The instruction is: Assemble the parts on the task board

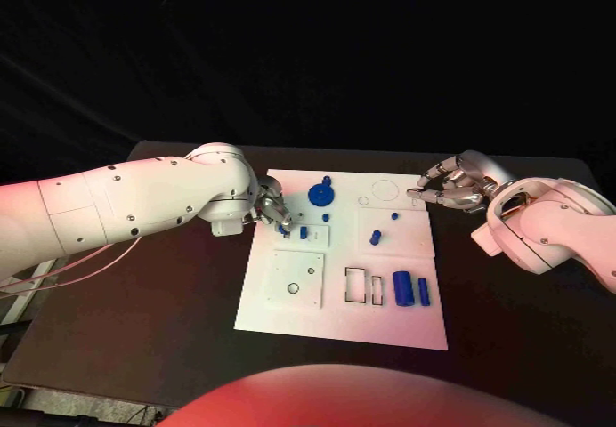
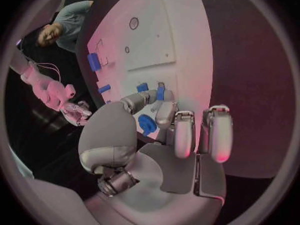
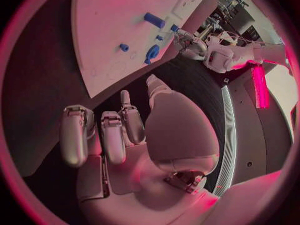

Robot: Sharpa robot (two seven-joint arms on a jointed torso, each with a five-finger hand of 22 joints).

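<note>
Black table (image 1: 154,302) under white task board (image 1: 295,316); dark backdrop behind.

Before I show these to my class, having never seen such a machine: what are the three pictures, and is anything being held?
It is a robot with two white arms ending in silver hands. The square picture looks down from its head; the two round ones come from cameras at its wrists. On the black table lies a white task board with small blue parts, such as a pair of blue cylinders and a round blue piece. The left hand reaches over the board's upper left; its fingertips are at a small blue part, though a firm grip cannot be confirmed. The right hand, at the board's far right edge, holds nothing.
</note>
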